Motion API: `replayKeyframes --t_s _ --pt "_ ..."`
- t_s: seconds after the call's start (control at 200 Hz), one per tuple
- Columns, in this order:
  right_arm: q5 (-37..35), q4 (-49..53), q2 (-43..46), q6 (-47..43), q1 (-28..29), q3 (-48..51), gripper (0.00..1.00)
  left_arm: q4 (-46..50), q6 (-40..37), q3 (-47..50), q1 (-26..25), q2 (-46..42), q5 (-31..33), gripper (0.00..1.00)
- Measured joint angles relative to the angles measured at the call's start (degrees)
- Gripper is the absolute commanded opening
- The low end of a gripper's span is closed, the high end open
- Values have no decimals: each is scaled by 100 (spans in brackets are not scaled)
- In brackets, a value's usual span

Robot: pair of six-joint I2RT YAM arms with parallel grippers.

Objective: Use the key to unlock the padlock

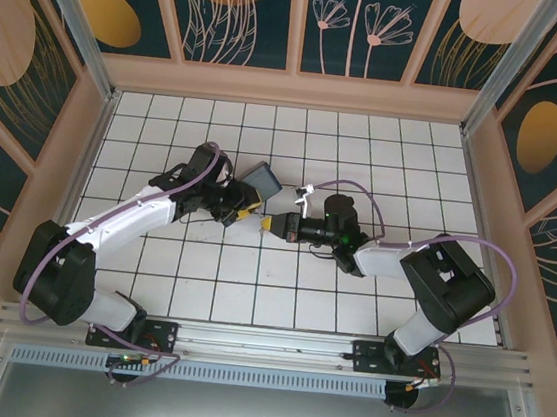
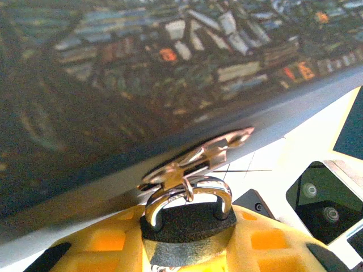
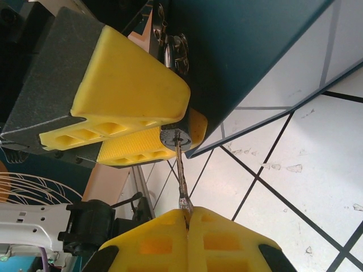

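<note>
On the box (image 2: 113, 85) beside the padlock (image 2: 187, 226), orange marks (image 2: 168, 54) blur unreadably.

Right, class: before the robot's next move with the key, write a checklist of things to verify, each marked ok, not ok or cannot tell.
1. Left gripper clamps the padlock by its body: ok.
2. Right gripper pinches the key between its fingertips: ok.
3. Key tip meets the keyhole in the padlock's base: ok.
4. Key pushed fully home: cannot tell.
5. Shackle released: not ok; both legs sit in the body, looped through the hasp of the box.
</note>
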State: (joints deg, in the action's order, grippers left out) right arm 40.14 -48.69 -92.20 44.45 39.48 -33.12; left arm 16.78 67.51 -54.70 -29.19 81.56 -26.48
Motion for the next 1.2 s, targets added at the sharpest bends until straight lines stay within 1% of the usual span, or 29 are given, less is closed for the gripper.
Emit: replayKeyframes --t_s 0.26,0.465,0.756,0.901,1.036,1.201 --pt "-7 153 68 -337 26 0 0 188 -245 -63 0 7 -26 16" --pt "-138 811 310 -817 98 -120 0 361 -387 -127 0 13 -83 16" --pt "-149 1064 319 -944 111 -232 0 476 -481 -201 4 52 -70 16" --pt "-160 1388 350 -1115 111 -361 0 490 -496 -201 7 55 -44 16" --pt "-151 1434 501 -1034 111 -361 0 466 -485 -201 7 55 -63 16" --pt "74 981 479 -354 -15 -260 0 323 -442 -199 7 55 -105 16"
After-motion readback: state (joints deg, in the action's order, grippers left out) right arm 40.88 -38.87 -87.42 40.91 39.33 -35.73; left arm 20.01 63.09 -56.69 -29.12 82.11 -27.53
